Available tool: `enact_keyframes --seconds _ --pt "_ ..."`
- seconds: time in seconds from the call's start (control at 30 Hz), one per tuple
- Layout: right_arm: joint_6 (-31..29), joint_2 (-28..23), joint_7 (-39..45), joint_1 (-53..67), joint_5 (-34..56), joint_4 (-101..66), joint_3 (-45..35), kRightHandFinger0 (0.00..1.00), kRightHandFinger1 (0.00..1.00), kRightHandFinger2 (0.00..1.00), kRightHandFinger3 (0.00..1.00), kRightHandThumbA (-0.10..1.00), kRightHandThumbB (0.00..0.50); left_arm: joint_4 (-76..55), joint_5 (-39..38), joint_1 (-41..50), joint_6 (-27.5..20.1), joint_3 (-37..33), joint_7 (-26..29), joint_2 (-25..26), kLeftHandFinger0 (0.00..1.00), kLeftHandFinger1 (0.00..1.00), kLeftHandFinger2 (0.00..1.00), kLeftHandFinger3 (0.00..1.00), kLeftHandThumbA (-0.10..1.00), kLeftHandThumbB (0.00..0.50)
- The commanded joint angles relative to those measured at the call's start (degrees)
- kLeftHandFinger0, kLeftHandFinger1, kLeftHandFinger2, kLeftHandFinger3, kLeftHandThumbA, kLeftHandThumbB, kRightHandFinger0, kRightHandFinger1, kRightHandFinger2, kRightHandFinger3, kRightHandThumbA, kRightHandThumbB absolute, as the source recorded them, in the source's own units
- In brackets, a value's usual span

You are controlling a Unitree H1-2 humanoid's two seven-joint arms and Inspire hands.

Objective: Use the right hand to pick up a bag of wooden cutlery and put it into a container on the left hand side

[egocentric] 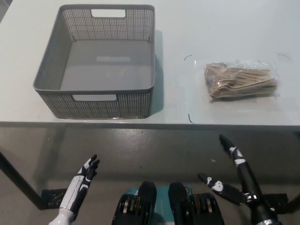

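Observation:
A clear bag of wooden cutlery lies flat on the right part of the white table. A grey mesh basket stands on the table's left part, and nothing shows inside it. My black right hand is below the table's front edge at the lower right, fingers spread and open, well short of the bag. My white left hand rests low at the lower left, fingers straight and holding nothing.
The table's front edge runs across the picture just above both hands. Small black corner marks frame the spot where the bag lies. Grey floor and a dark table leg show below.

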Motion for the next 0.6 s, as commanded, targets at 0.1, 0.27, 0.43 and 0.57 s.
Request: enact_keyframes --seconds 0.1,0.27,0.43,0.57 --pt "0.2 -3.7 0.8 0.7 -1.5 -15.3 -2.8 1.0 1.0 1.0 1.0 1.0 0.479 -0.1 -0.4 -1.3 -3.5 -1.0 -0.1 2.0 1.0 1.0 1.0 1.0 1.0 0.388" --pt "5.1 -7.4 2.9 -1.2 -1.4 -21.5 -4.5 1.0 1.0 1.0 1.0 1.0 0.498 0.0 -0.8 -1.2 -3.5 -1.6 -0.1 2.4 1.0 1.0 1.0 1.0 1.0 0.387" --pt "14.5 -12.8 7.0 -5.8 -1.5 -25.5 -5.6 1.0 1.0 1.0 1.0 0.92 0.5 -0.2 -0.6 0.8 -3.5 -2.6 0.7 2.5 1.0 1.0 1.0 1.0 1.0 0.394" --pt "21.5 -16.9 9.9 -12.1 -6.4 -25.3 -5.6 1.0 1.0 1.0 1.0 0.82 0.5 -0.7 -1.0 2.1 -3.5 -2.7 0.9 2.4 1.0 1.0 1.0 1.0 1.0 0.397"
